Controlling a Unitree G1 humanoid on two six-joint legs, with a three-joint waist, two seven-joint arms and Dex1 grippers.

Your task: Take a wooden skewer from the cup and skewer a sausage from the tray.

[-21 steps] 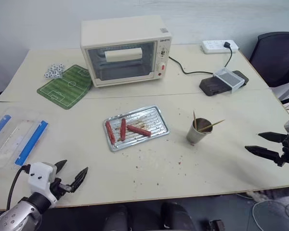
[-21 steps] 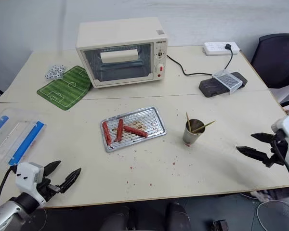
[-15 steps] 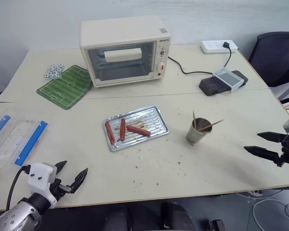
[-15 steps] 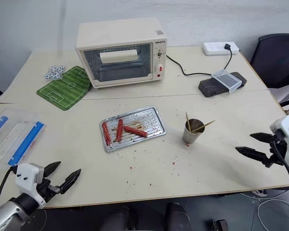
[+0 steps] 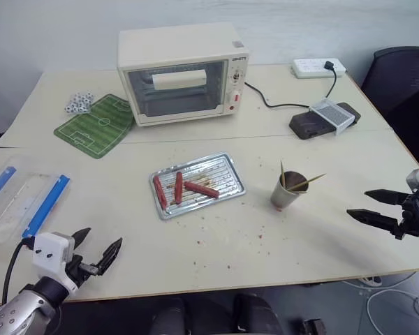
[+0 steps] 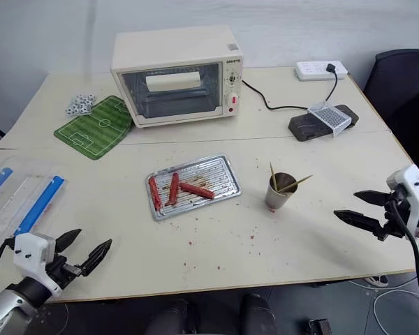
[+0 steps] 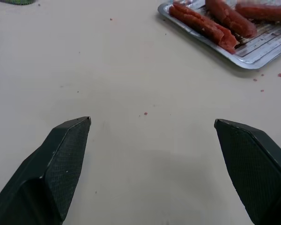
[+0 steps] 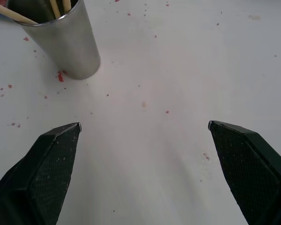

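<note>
Table (image 5: 321, 244); both end effectors wide apart, empty.

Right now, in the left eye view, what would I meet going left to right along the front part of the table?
Clear plastic box with blue strips → left gripper → tray with three sausages → cup of wooden skewers → right gripper.

Skewers (image 5: 307, 183) in cup (image 5: 287, 193); sausages (image 5: 201, 189) on tray (image 5: 232, 172).
</note>
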